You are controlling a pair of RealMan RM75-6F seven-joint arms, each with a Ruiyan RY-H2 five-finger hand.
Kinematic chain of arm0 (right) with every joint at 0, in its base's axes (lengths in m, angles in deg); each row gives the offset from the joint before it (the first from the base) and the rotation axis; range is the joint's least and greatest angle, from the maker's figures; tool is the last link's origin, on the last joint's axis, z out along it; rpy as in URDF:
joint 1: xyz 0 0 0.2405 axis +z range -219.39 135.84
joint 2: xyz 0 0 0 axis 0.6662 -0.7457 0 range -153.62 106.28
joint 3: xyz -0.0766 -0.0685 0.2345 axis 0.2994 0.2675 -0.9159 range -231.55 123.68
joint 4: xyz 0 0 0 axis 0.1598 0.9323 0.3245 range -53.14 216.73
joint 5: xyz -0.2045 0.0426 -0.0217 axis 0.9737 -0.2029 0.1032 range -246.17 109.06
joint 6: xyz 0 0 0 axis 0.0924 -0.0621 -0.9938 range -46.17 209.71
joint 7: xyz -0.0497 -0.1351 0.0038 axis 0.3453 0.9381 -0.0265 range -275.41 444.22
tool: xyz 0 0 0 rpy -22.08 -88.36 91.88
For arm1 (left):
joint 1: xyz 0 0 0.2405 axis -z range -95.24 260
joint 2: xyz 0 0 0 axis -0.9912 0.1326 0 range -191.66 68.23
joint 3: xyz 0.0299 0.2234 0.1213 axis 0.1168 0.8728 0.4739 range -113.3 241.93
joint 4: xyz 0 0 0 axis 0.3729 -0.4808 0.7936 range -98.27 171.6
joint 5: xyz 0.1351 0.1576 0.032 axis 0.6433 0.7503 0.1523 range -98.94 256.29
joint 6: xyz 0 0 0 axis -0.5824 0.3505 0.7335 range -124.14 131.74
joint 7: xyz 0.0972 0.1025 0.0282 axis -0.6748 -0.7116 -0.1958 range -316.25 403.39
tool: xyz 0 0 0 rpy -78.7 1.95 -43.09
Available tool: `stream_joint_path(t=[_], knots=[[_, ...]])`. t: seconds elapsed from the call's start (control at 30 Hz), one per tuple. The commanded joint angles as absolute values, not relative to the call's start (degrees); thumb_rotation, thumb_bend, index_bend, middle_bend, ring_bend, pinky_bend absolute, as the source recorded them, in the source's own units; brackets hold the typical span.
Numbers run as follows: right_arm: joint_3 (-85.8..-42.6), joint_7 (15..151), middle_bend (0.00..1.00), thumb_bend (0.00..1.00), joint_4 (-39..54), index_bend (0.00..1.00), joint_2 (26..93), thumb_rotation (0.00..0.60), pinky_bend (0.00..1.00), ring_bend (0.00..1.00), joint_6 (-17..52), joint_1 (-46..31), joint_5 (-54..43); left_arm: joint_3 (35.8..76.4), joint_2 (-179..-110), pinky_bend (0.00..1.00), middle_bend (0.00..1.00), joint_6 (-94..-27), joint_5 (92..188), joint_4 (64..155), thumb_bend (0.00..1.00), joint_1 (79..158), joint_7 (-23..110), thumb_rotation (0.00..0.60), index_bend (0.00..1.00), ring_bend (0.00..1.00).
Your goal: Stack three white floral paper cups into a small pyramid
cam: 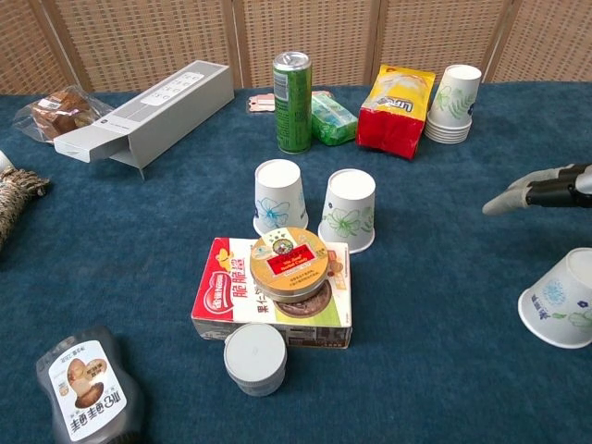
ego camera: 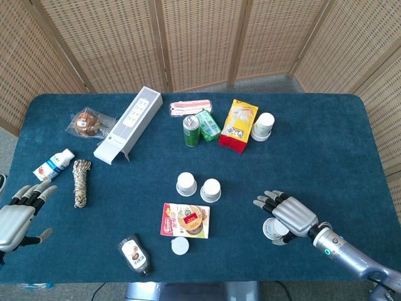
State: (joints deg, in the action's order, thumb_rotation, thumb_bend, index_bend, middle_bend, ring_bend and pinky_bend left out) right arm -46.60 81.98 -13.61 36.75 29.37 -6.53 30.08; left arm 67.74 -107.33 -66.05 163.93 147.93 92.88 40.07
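Two white floral paper cups (ego camera: 187,184) (ego camera: 210,190) stand upside down, side by side, mid-table; the chest view shows them too (cam: 278,196) (cam: 350,209). A third floral cup (ego camera: 273,231) (cam: 561,301) stands bottom-up near the front right and looks tilted. My right hand (ego camera: 288,215) hovers over it with fingers spread and only partly covers it; in the chest view its fingertips (cam: 541,190) show above the cup without touching it. My left hand (ego camera: 15,213) is open at the far left edge, holding nothing.
A stack of spare cups (ego camera: 264,126) stands at the back beside a yellow snack bag (ego camera: 238,125) and a green can (ego camera: 190,130). A red box with a round tin (ego camera: 186,219), a white lid (ego camera: 180,246) and a brown bottle (ego camera: 135,254) lie in front of the cup pair.
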Motion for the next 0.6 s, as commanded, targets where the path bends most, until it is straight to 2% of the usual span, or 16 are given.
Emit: stream_joint_path(t=[0.03,0.47,0.6], knots=[[-46.0,81.3,0.0,0.19,-12.8,0.0,37.2,0.406,0.16,0.0,29.3,-6.7,30.6,67.7,-107.3,0.0,0.0,-66.1,163.8,148.0,0.33,92.9,40.0,0.6,0.05,0.0],[-44.4,77.6,0.03,0.29,-6.8,0.0,39.6,0.434,0.18,0.0,27.6,-8.0,31.7,67.7,-107.6,0.0,0.0,-65.8,163.4,148.0,0.33,93.0,39.4,0.6,0.05,0.0],[-43.7,75.6,0.11,0.33,-4.6,0.05,40.6,0.499,0.28,0.05,25.1,-8.8,33.6,67.7,-107.6,0.0,0.0,-65.8,163.3,148.0,0.33,93.0,39.3,0.6,0.05,0.0]])
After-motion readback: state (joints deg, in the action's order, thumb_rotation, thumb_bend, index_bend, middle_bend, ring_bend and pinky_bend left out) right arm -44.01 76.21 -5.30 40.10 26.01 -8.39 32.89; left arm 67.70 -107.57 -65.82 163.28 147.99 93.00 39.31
